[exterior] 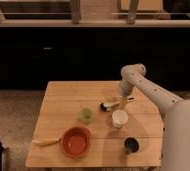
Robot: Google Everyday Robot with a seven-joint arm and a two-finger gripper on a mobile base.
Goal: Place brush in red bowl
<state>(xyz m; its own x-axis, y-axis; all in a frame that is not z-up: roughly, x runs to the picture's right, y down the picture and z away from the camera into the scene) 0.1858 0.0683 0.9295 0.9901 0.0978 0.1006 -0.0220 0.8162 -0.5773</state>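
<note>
A wooden table (63,95) carries everything. At its front left edge lies a yellowish long object (45,142), just beside the red bowl (76,141), which sits near the front of the table with nothing in it. Behind the bowl stands a small green cup (86,115). Further right lies the brush (111,104) flat on the wood, with its dark head toward the left and its white handle running right, well apart from the bowl. The gripper (122,103) is down at the brush handle, right over it; how wide it stands, or whether it grips the handle, I cannot tell. Just in front of it is a white cup (119,118), and nearer the front edge a dark cup (131,145). The arm (145,86) reaches in from the right.
</note>
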